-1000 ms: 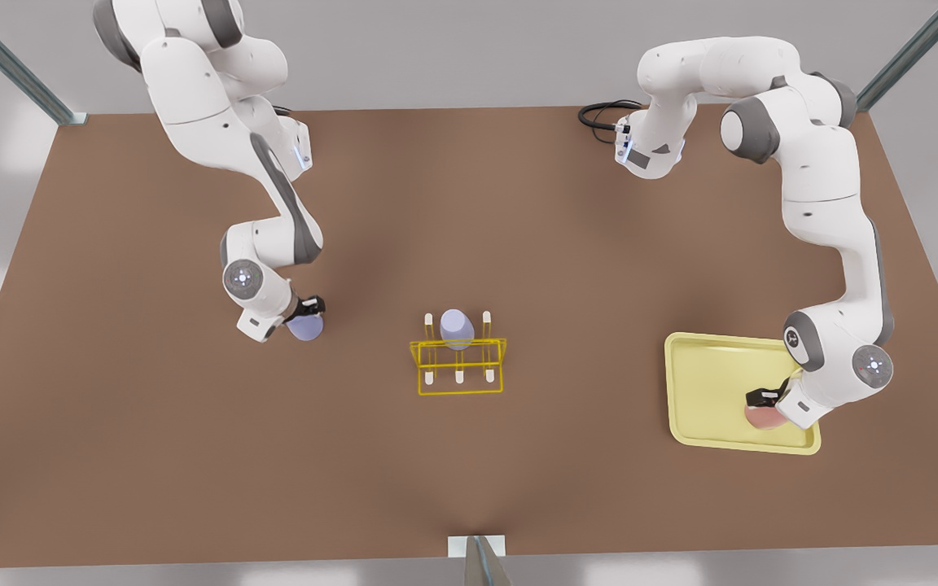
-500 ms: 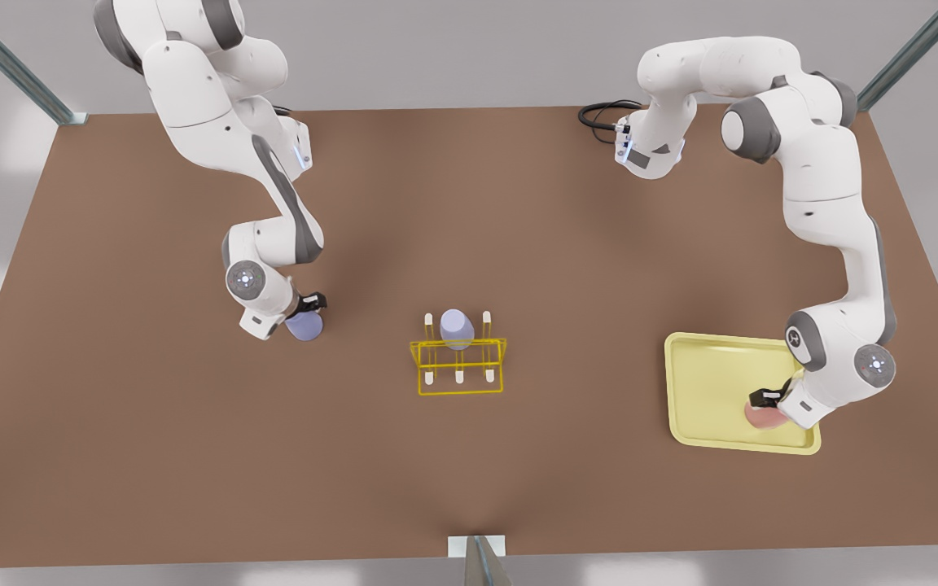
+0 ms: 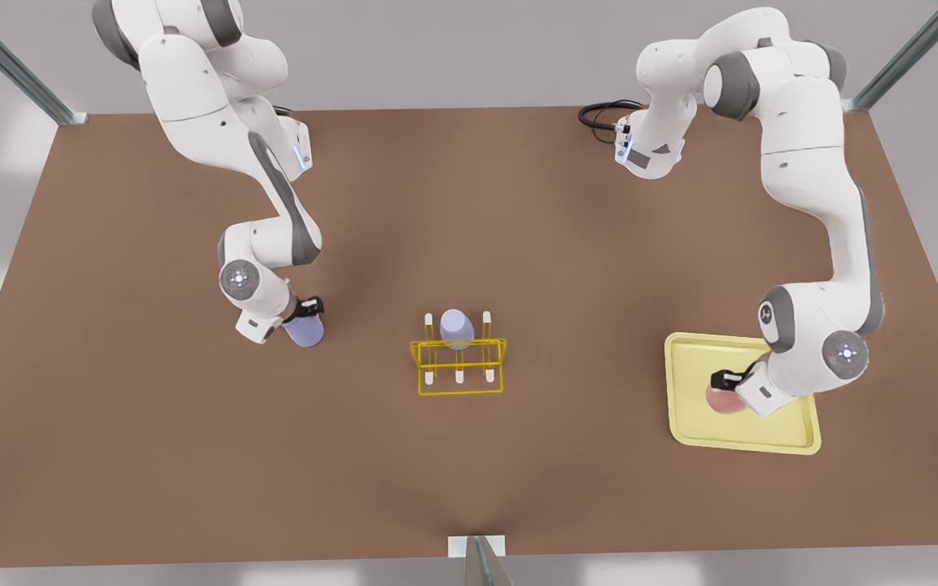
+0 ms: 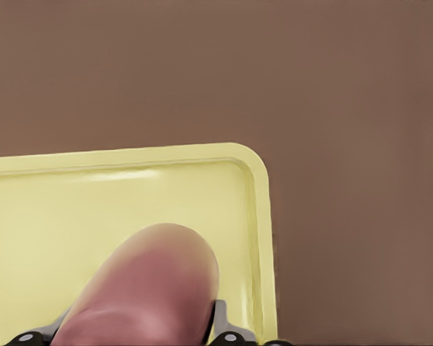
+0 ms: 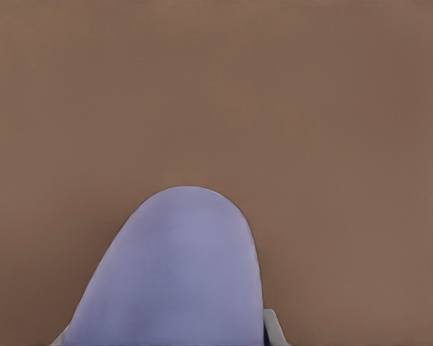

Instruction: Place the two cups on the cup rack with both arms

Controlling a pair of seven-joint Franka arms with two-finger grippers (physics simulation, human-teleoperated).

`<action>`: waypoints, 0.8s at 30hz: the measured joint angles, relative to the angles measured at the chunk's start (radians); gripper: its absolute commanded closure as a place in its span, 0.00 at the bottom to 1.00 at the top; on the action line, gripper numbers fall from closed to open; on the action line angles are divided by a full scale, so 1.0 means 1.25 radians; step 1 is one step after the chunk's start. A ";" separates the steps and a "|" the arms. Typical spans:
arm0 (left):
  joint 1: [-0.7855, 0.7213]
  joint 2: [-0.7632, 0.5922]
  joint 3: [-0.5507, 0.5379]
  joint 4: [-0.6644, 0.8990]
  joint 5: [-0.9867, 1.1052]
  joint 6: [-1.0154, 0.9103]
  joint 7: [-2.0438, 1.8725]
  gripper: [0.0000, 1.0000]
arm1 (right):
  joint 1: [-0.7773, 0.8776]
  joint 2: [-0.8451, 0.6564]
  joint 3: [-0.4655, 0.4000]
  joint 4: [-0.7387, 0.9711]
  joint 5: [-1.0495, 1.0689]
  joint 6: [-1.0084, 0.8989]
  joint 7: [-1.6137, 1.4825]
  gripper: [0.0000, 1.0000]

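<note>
The pale pink cup (image 3: 720,400) (image 4: 144,288) is held in my left gripper (image 3: 728,384), which is shut on it above the flat yellow tray (image 3: 693,358) on the front view's right. The lavender cup (image 3: 304,331) (image 5: 180,274) is in my right gripper (image 3: 307,314), shut on it just over the table on the front view's left. The yellow wire cup rack (image 3: 459,368) stands mid-table between the two arms. A second lavender cup (image 3: 456,328) sits upside down on one of its back pegs.
In the left wrist view the tray (image 4: 130,194) shows one rounded corner, with bare brown table beyond. A black cable (image 3: 599,114) loops at the far edge near the base of the arm on the front view's right. A metal post (image 3: 481,561) stands at the near edge.
My left gripper has carried the pink cup across the tray toward the front view's left, its arm swinging with it. My right gripper has shifted only slightly with the lavender cup.
</note>
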 measured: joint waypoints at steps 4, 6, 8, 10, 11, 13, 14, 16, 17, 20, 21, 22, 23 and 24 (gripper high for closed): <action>-0.046 -0.007 -0.106 0.092 -0.005 -0.076 -0.075 0.21 | 0.003 -0.020 0.010 0.060 0.002 -0.019 -0.014 0.23; -0.061 0.005 -0.156 0.146 -0.006 -0.097 -0.121 0.21 | 0.006 -0.020 0.036 0.107 0.002 -0.028 -0.020 0.23; -0.081 0.028 -0.181 0.196 -0.007 -0.108 -0.166 0.21 | 0.009 -0.017 0.060 0.156 0.017 -0.034 -0.026 0.23; -0.093 0.054 -0.241 0.225 -0.008 -0.109 -0.217 0.21 | 0.009 -0.009 0.080 0.206 0.066 -0.039 -0.031 0.23; -0.111 0.064 -0.258 0.238 -0.008 -0.107 -0.243 0.21 | 0.011 -0.002 0.090 0.230 0.100 -0.041 -0.033 0.23; -0.164 0.087 -0.272 0.268 -0.008 -0.097 -0.296 0.21 | 0.016 0.012 0.106 0.282 0.176 -0.045 -0.037 0.23; -0.190 0.096 -0.275 0.280 -0.008 -0.093 -0.322 0.21 | 0.017 0.024 0.109 0.310 0.212 -0.047 -0.039 0.23; -0.218 0.107 -0.278 0.286 -0.008 -0.087 -0.372 0.21 | 0.024 0.035 0.113 0.348 0.282 -0.050 -0.042 0.23; -0.223 0.116 -0.278 0.288 -0.008 -0.083 -0.395 0.21 | 0.033 0.036 0.114 0.357 0.319 -0.051 -0.043 0.23; -0.227 0.131 -0.278 0.290 -0.006 -0.068 -0.456 0.21 | 0.050 0.038 0.114 0.383 0.410 -0.053 -0.046 0.22; -0.228 0.136 -0.279 0.291 -0.006 -0.062 -0.474 0.21 | 0.054 0.044 0.115 0.395 0.436 -0.053 -0.048 0.22; -0.232 0.139 -0.279 0.294 -0.007 -0.058 -0.492 0.21 | 0.059 0.055 0.114 0.412 0.463 -0.053 -0.049 0.22; -0.235 0.141 -0.279 0.295 -0.007 -0.054 -0.508 0.21 | 0.065 0.068 0.115 0.435 0.490 -0.052 -0.050 0.22; -0.240 0.144 -0.280 0.296 -0.008 -0.050 -0.524 0.21 | 0.070 0.081 0.115 0.454 0.514 -0.052 -0.051 0.22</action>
